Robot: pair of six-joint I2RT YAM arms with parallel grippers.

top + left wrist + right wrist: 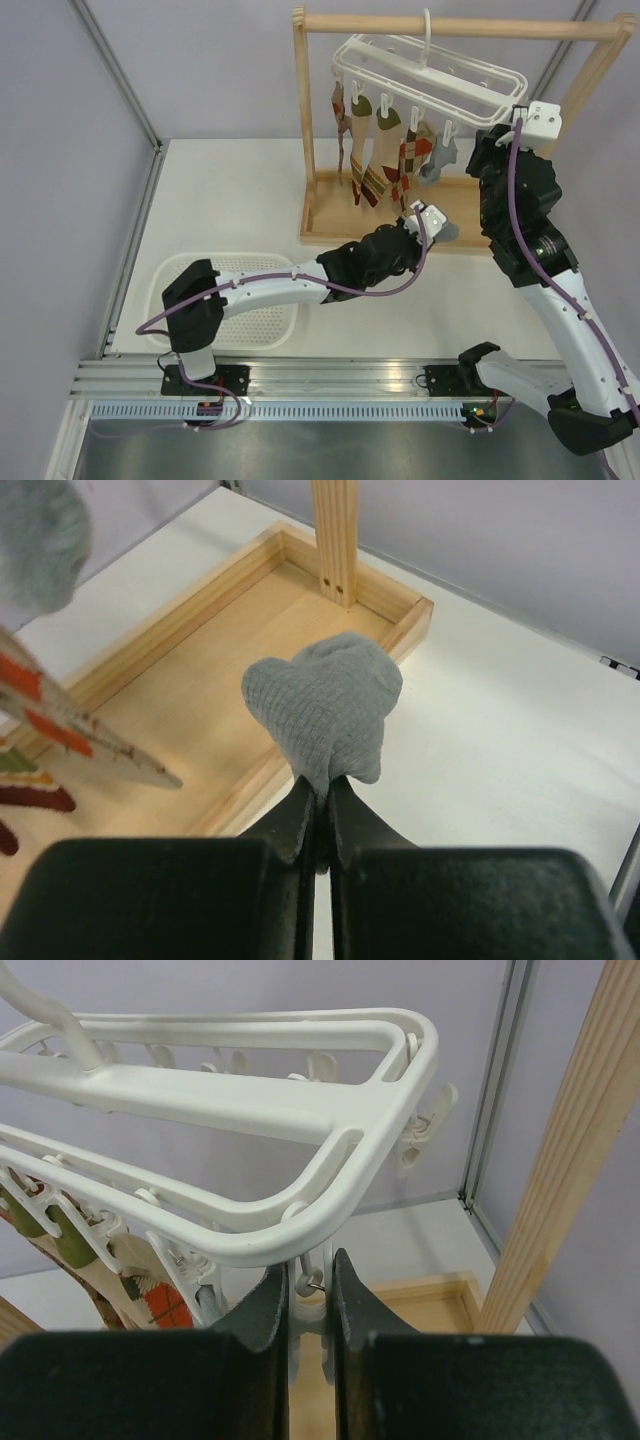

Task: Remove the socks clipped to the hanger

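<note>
Grey ribbed fabric bunches out of the left pincer [322, 790], whose two black fingers are pressed together on one edge of a plain grey sock [325, 705]. No clip is attached to this sock. It is loose from the hanger and carried well above the counter, in front of a shallow wooden tray [180, 690].

High up and to the right of that pincer, the right pincer [310, 1280] is clamped on a small white end clip [308, 1260] dangling under the rounded right corner of the white plastic hanger [250, 1100]. Squeezing a clip there looks meant to spring it open. The grip also likely steadies the frame, which hangs freely by its hook from a wooden rail [460, 25].

Left of the right pincer and lower, the other socks [385, 165] hang in a row from their clips. Several are argyle in red, orange, brown and cream, and one more grey one hangs nearest the pincer. The task is therefore judged only begun.

Behind and far to the left of the left pincer, near its arm's base, a white perforated basket [265, 325] lies on the counter [230, 190], a plausible drop spot. The counter is matt white, and pale lilac walls with metal corner rails enclose it.
</note>
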